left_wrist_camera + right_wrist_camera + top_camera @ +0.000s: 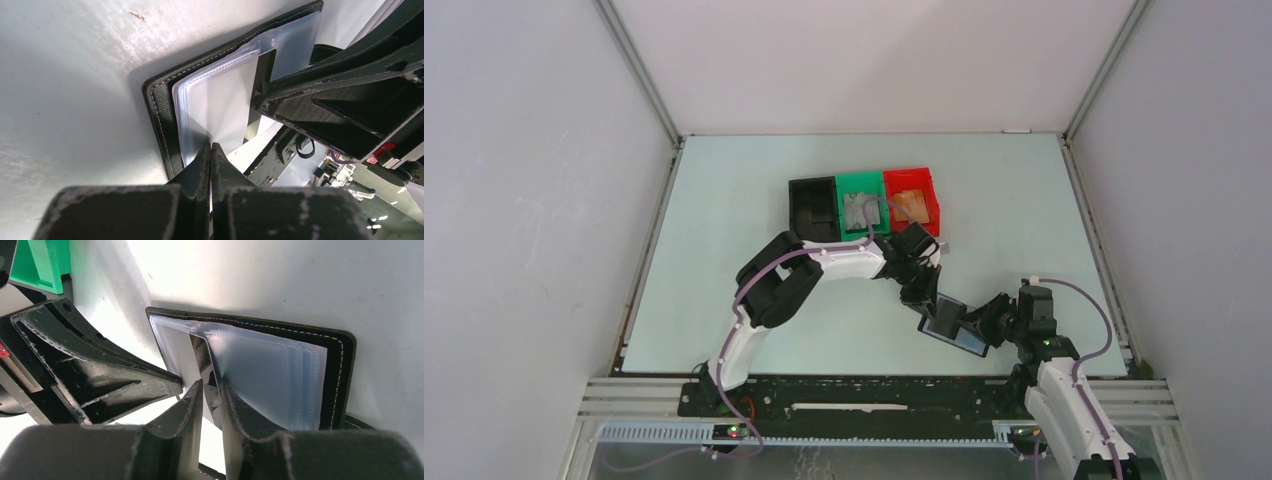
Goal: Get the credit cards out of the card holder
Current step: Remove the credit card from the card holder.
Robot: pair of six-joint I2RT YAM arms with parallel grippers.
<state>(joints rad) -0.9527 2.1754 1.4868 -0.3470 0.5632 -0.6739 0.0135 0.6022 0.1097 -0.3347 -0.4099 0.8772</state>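
Observation:
The black card holder (pixel 954 330) stands open between both grippers, its stitched cover (pixel 159 107) and clear plastic sleeves (pixel 270 375) facing the wrist cameras. My left gripper (pixel 211 146) is shut on the lower edge of one clear sleeve. My right gripper (pixel 212 383) has its jaws a narrow gap apart at the fold of the sleeves, one finger lying against the sleeve stack. Both grippers (pixel 927 300) (pixel 980 322) meet at the holder. Grey packets lie in the green bin, orange ones (pixel 912 204) in the red bin.
A black bin (pixel 813 207), a green bin (pixel 861 187) and a red bin (pixel 911 180) stand in a row at the table's middle back. White walls enclose the table on three sides. The arms' base rail (pixel 864 395) runs along the near edge.

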